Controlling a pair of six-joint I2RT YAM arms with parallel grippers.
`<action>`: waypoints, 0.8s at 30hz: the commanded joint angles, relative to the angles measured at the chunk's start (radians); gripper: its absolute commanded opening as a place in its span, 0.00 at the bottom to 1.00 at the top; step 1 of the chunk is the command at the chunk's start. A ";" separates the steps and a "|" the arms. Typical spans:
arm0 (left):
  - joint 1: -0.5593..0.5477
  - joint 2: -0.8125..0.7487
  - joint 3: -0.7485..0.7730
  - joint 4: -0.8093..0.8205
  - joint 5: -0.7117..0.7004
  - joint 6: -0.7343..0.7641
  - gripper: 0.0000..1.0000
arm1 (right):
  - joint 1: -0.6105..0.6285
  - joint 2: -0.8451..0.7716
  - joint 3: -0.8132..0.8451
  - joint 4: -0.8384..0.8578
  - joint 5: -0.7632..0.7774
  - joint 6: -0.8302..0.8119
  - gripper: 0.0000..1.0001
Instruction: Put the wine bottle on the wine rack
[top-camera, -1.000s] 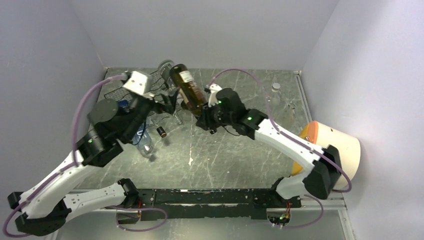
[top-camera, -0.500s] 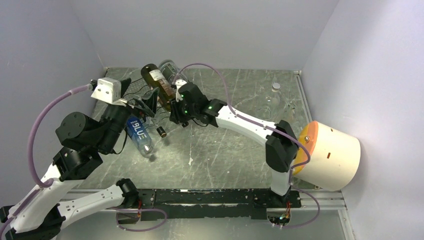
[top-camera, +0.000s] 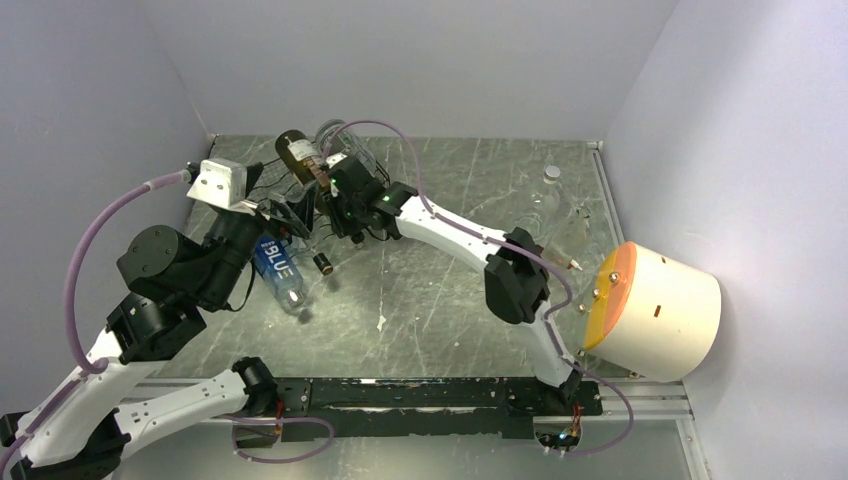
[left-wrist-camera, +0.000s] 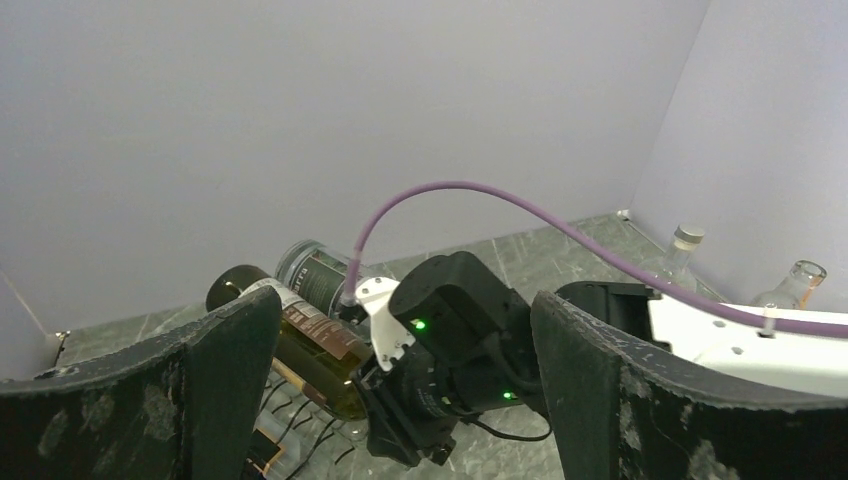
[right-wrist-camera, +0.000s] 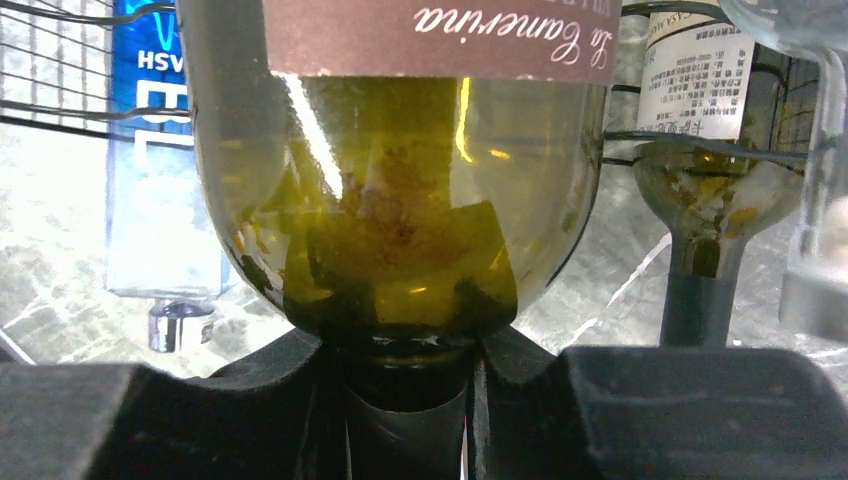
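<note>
Two wine bottles (top-camera: 303, 157) (neck of one in right tool (right-wrist-camera: 405, 388)), one wine rack (top-camera: 262, 185)

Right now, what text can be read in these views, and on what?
"La Camerina", in script, first letter unsure: brown label of the wine bottle held by the right gripper.
"BLUE": blue label of the plastic bottle, top view.
"HSV": same label, right wrist view, cut off.
Too small to read: print on the white label of the neighbouring bottle.

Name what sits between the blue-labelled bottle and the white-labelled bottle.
The wine bottle, its neck clamped in the right gripper; the right wrist view shows it.
</note>
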 joint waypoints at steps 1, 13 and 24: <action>-0.005 -0.002 -0.004 -0.022 0.015 -0.019 0.98 | -0.006 0.048 0.136 -0.032 0.041 -0.036 0.03; -0.004 0.017 0.005 -0.040 0.031 -0.028 0.98 | -0.023 0.129 0.237 -0.127 0.027 -0.054 0.15; -0.004 0.007 0.004 -0.039 0.041 -0.039 0.98 | -0.038 0.170 0.282 -0.139 0.014 -0.052 0.40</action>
